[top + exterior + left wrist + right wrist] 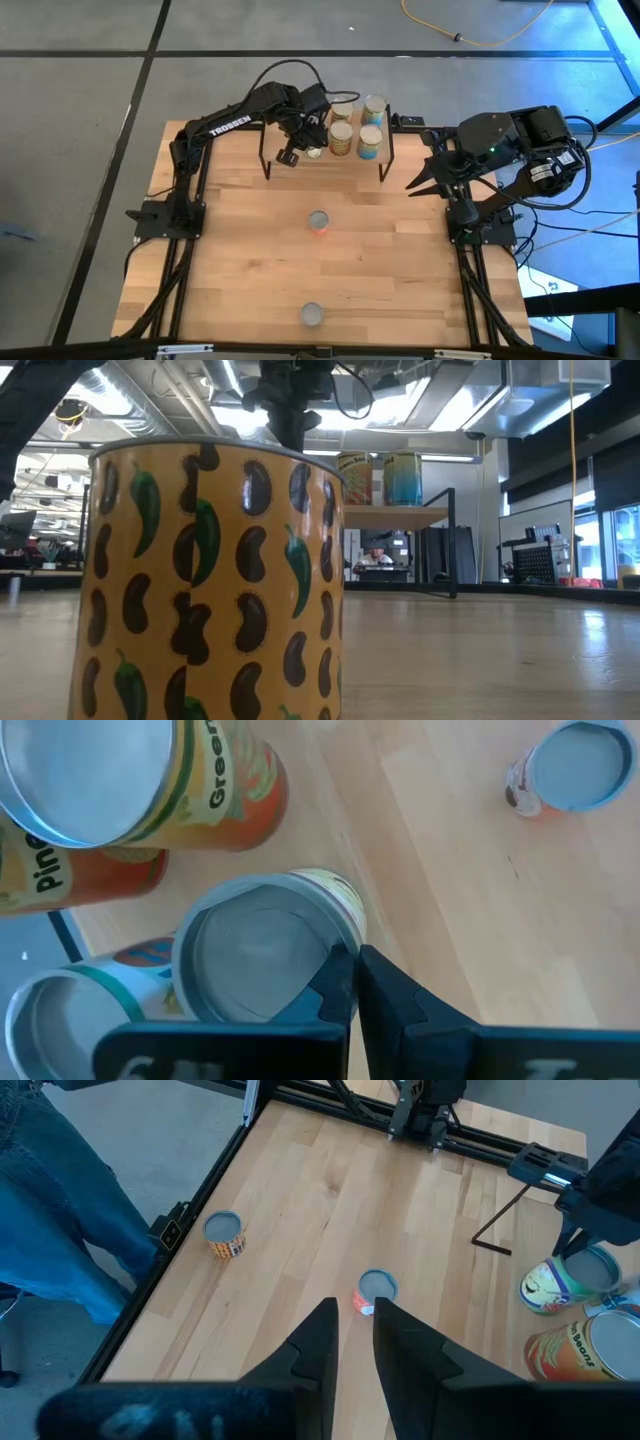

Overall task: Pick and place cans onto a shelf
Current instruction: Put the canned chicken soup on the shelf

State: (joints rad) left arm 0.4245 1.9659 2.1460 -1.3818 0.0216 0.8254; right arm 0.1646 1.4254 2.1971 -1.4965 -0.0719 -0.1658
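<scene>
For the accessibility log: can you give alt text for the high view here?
From above, the left gripper, shut, sits beside cans clustered on the shelf at the table's far edge. Two more cans stand on the table; the right gripper waits at right.

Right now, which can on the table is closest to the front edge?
The yellow can with the bean pictures. It stands alone near the table's front edge; the orange-red can sits mid-table, and the others are up on the shelf.

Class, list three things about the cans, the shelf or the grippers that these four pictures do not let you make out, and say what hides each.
- Low view: the bean can blocks most of the shelf.
- High view: the left gripper covers the shelf's left end, so the can count is unsure.
- Left wrist view: the can under the fingers shows mostly its lid; touching or apart is unclear.
</scene>
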